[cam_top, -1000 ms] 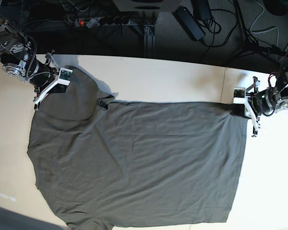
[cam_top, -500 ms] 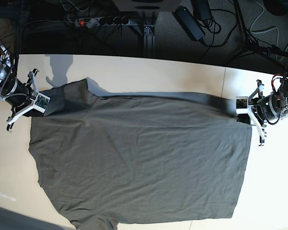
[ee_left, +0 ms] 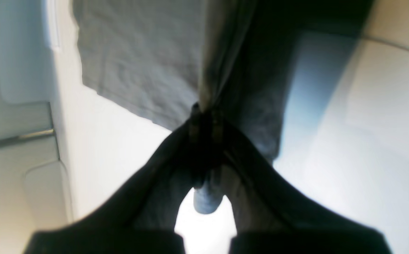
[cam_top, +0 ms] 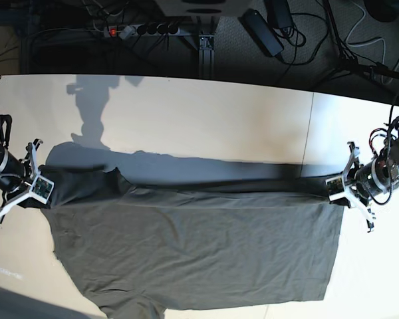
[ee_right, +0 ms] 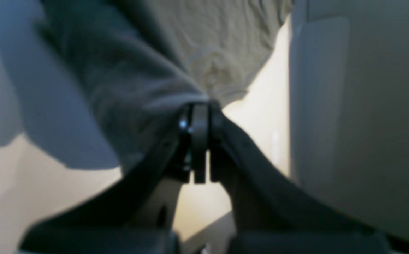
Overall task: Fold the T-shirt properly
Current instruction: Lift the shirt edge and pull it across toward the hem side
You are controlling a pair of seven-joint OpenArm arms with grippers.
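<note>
The dark grey-olive T-shirt [cam_top: 199, 252] lies spread on the pale table [cam_top: 206, 119], its far edge lifted and stretched taut between my two grippers. My left gripper [cam_top: 331, 189], at the right of the base view, is shut on the hem corner. In the left wrist view the fabric [ee_left: 144, 56] hangs away from the closed left gripper [ee_left: 204, 118]. My right gripper [cam_top: 48, 189], at the left of the base view, is shut on the shoulder and sleeve end. The right wrist view shows cloth [ee_right: 126, 81] bunched at the closed right gripper [ee_right: 199, 114]. The collar is hidden.
Past the table's far edge are a power strip [cam_top: 143, 29], a black adapter [cam_top: 263, 31] and loose cables on a dark floor. A seam [cam_top: 312, 133] crosses the table top on the right. The shirt's near sleeve reaches the bottom edge of the base view.
Both grippers have carried the shirt's far edge toward the near side and raised it. The right gripper also shifted outward to the left. The flat part of the shirt looks shorter.
</note>
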